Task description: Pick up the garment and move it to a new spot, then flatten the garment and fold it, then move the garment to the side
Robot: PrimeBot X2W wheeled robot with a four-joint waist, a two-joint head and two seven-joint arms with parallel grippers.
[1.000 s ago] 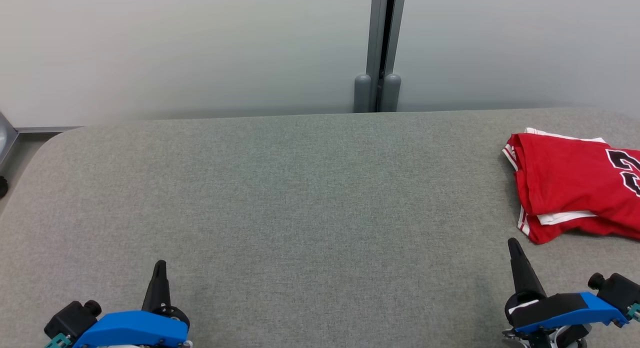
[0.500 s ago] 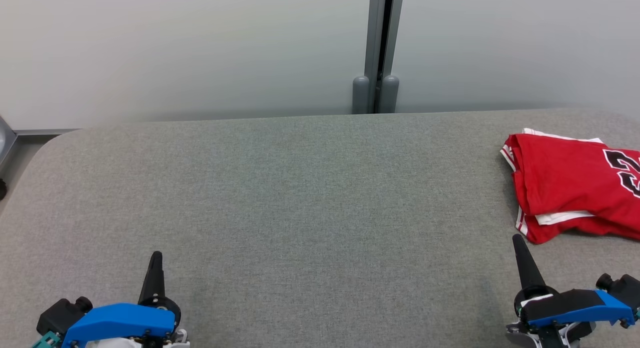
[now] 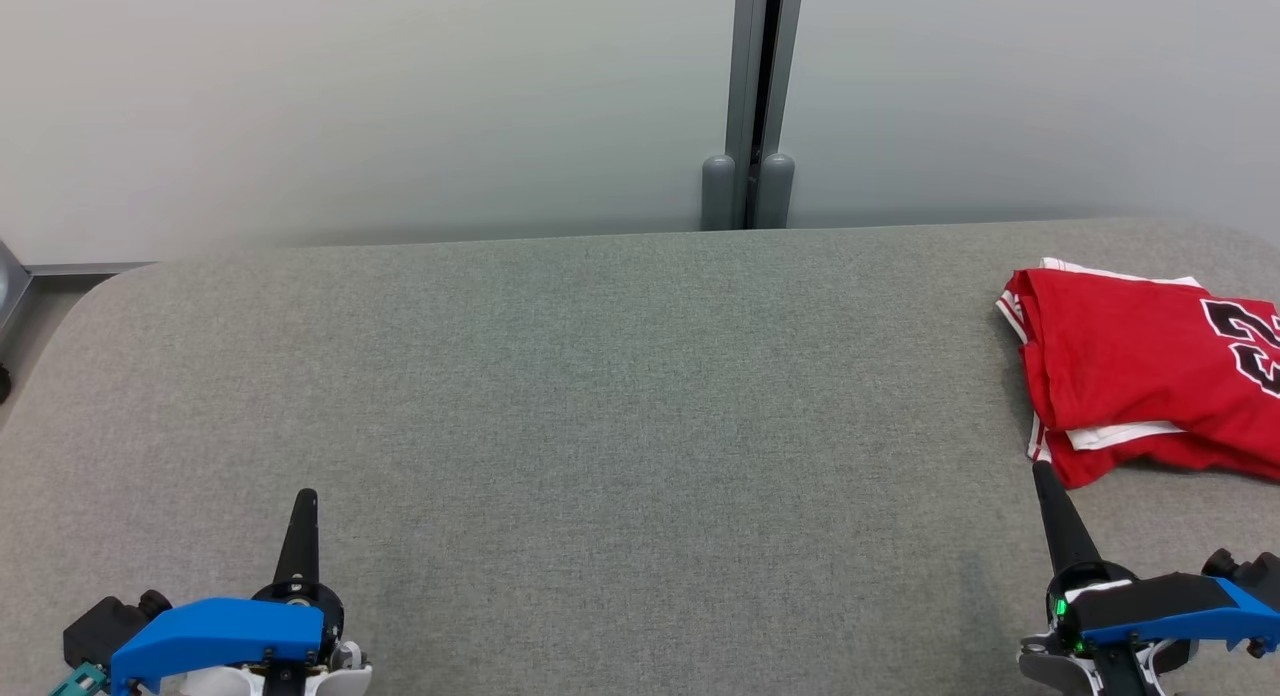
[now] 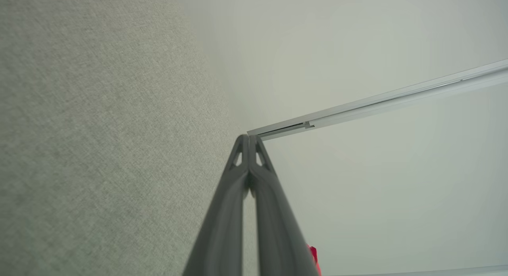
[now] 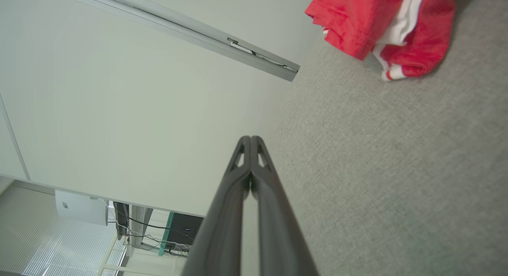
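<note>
The garment (image 3: 1140,366) is a red jersey with white trim and black numerals, lying folded at the right edge of the grey table (image 3: 600,396); it also appears as the garment (image 5: 377,26) at the top right of the right wrist view. My right gripper (image 3: 1040,469) is shut and empty, its tip just short of the jersey's near left corner. At the lower left, far from the jersey, my left gripper (image 3: 306,496) stands shut and empty. In the wrist views the left gripper (image 4: 249,138) and the right gripper (image 5: 251,138) show their fingers pressed together.
A pale wall with a grey vertical post (image 3: 750,106) runs behind the table's far edge. The table's rounded left corner (image 3: 110,281) drops to the floor. Cabinets and cables (image 5: 158,228) show low in the right wrist view.
Both grippers have risen slightly in the head view, their fingertips now reaching a little farther up. The jersey has not moved beyond a slight camera shift.
</note>
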